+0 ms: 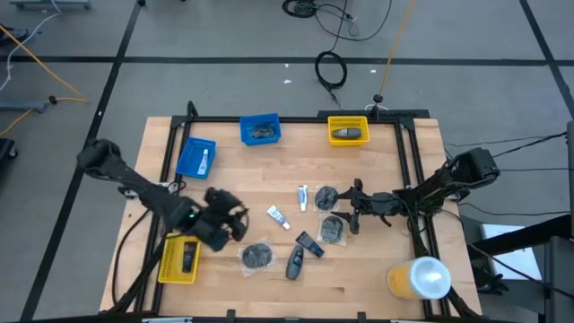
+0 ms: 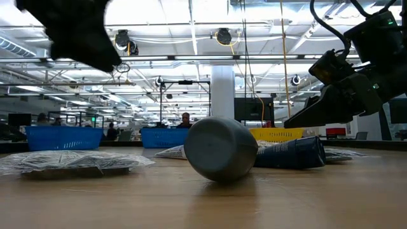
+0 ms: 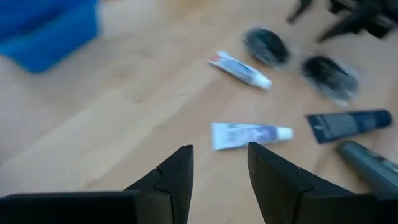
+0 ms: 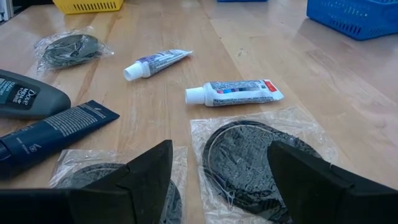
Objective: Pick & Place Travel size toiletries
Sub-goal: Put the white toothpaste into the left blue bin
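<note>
Several toiletries lie flat on the wooden table: two white tubes (image 1: pixel 302 197) (image 1: pixel 278 215), three bagged dark round pads (image 1: pixel 326 196) (image 1: pixel 334 227) (image 1: pixel 257 255), a dark-blue tube (image 1: pixel 309 244) and a grey bottle (image 1: pixel 295 263). My left gripper (image 1: pixel 240 221) is open and hovers left of the nearer white tube (image 3: pixel 249 135), which lies ahead of its fingers. My right gripper (image 1: pixel 351 208) is open over the two right pads. In its wrist view one pad (image 4: pixel 249 155) lies between its fingers and the other (image 4: pixel 106 180) beside one finger. Neither gripper touches anything.
Two blue bins (image 1: pixel 195 159) (image 1: pixel 260 130) and a yellow bin (image 1: pixel 348 131) stand near the far edge; each holds an item. Another yellow bin (image 1: pixel 179 258) with a dark item sits near left. A large yellow-and-white cylinder (image 1: pixel 420 278) stands at the near right corner.
</note>
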{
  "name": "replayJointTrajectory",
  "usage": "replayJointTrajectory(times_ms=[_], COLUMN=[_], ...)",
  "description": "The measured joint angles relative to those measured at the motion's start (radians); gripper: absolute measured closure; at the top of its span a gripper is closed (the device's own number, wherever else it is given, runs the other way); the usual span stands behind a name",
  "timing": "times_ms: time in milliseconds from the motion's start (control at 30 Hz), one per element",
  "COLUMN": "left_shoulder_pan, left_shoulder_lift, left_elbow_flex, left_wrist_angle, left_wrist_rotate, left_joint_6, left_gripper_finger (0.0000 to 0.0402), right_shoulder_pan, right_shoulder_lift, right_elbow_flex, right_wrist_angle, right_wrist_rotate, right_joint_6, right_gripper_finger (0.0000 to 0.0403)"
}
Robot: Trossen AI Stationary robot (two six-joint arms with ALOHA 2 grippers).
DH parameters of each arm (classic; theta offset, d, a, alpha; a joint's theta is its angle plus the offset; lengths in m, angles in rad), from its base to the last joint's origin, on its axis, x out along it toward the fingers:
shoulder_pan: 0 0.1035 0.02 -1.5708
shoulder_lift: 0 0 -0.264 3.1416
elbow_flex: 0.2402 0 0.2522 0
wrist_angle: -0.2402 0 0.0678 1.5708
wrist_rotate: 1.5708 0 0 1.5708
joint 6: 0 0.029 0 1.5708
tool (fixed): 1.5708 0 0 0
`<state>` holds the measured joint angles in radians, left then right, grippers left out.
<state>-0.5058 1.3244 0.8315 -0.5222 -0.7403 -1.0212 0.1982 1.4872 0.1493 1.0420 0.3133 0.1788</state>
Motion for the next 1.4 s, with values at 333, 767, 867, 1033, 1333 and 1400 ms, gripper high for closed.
replayJointTrajectory(times_ms=[333,767,867,1033,1333,1400], left_shoulder_pan=[0.270,0.507,0.514,0.510,0.509,0.510], left_shoulder_lift=[0.164,0.486,0.490,0.474,0.530,0.555], left_elbow_flex=[-0.314,-0.178,-0.154,-0.151,-0.153,-0.151], left_wrist_angle=[1.139,1.253,1.195,1.089,1.043,1.072], left_wrist_rotate=[0.366,0.792,0.887,0.891,1.012,1.012], left_joint_6=[0.560,0.888,1.043,1.235,1.300,1.303], left_gripper_finger=[0.0254,0.0251,0.0231,0.0163,0.0109,0.0117], right_shoulder_pan=[0.000,0.000,0.000,0.000,-0.002,-0.002], right_shoulder_lift=[0.000,0.000,0.000,0.000,0.000,0.000], right_elbow_flex=[0.000,0.000,0.000,0.000,0.000,0.001], right_wrist_angle=[-0.010,0.006,0.008,0.008,0.030,0.035], right_wrist_rotate=[-0.001,0.000,0.000,0.016,0.033,0.034], right_joint_6=[0.014,0.040,0.038,0.025,-0.004,-0.004], right_gripper_finger=[0.0149,0.0149,0.0149,0.0149,0.0149,0.0149])
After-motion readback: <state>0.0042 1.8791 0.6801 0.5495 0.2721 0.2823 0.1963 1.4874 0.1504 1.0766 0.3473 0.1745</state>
